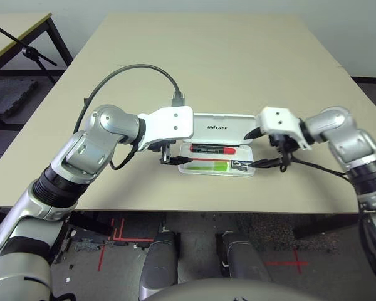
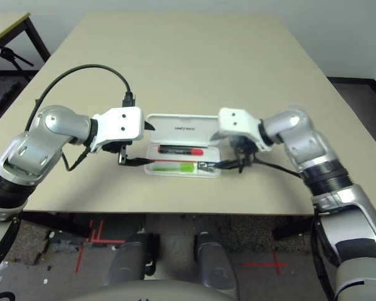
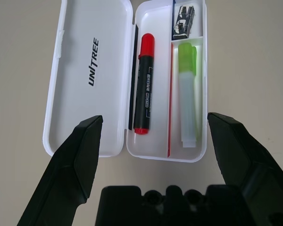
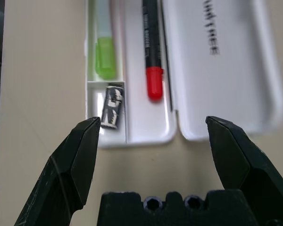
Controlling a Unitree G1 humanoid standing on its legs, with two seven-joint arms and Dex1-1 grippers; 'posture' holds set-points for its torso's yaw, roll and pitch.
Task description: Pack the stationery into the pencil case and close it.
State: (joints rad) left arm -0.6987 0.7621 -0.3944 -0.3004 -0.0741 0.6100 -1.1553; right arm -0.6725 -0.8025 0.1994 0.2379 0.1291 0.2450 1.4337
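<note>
With all three items lying inside pencil case (image 1: 217,158), only closing remains.
Head view: case open on table (image 1: 194,56), lid (image 1: 220,125) flat on far side of tray; left gripper (image 1: 173,158) at case's left end, right gripper (image 1: 267,148) at right end, both spread, empty.
Left wrist view: red marker (image 3: 145,84), highlighter (image 3: 188,94), eraser seated in tray.
Right wrist view: same contents, fingers wide apart.
Advice: hook lid's far edge, swing over hinge, steady tray, press until latched.
</note>
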